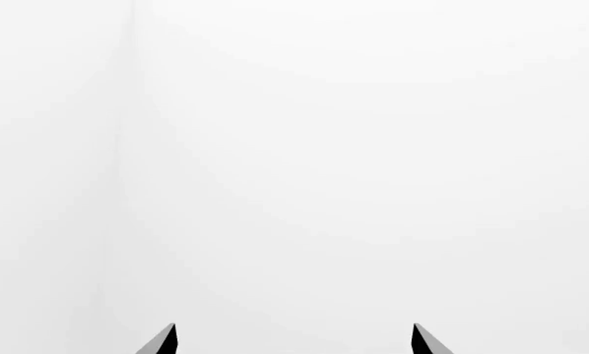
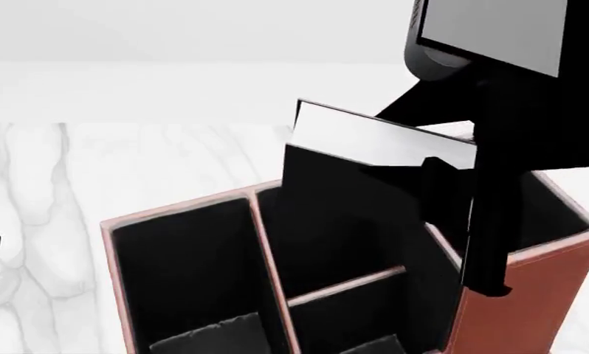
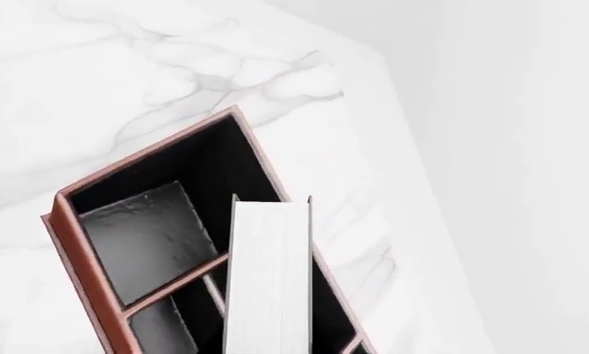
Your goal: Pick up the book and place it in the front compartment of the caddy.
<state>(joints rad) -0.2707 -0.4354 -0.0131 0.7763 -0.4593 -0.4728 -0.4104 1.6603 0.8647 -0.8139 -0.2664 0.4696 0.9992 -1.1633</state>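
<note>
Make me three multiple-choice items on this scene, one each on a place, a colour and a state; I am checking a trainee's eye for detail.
1. Where is the book?
A. flat on the marble table
B. held above the caddy, its lower end among the cells
C. leaning against a mug

2. What colour is the caddy's outer wall?
A. reddish-brown
B. blue
C. green

3. How does the left tool stand?
A. shut on the book
B. shut on the caddy's rim
C. open, holding nothing

Answers:
1 B: the head view shows the right tool gripping the tilted book over the caddy.
2 A: the lit side wall is reddish-brown with black lining.
3 C: the left wrist view shows two separated fingertips against blank white.
</note>
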